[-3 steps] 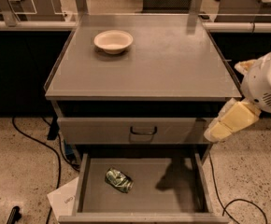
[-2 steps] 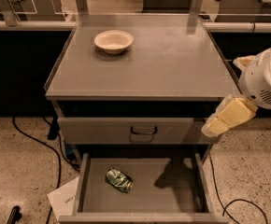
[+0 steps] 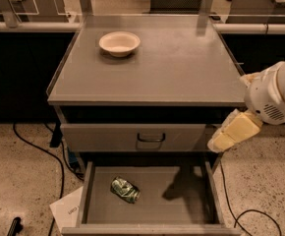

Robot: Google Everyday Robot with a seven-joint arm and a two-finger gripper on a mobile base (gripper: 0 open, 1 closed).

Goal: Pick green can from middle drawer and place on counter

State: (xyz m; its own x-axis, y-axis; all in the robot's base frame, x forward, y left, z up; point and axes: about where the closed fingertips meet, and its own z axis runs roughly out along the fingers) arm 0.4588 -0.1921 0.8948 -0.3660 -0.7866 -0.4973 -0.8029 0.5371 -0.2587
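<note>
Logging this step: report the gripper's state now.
Gripper: open; it hangs near the counter's front right corner, away from the green can in the middle drawer.

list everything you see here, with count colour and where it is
counter: 1, grey, cabinet top
bowl: 1, cream, rear left of the counter
shut drawer: 1, grey with dark handle, just under the counter
open drawer: 1, grey, pulled out at the bottom
can: 1, green, lying on the open drawer's floor, left of middle
paper: 1, white, on the floor by the open drawer's left side
cables: at least 2, black, on the floor on both sides
arm: 1, white, right edge
tool: 1, cream, beside the shut drawer's right end, above the open drawer
</note>
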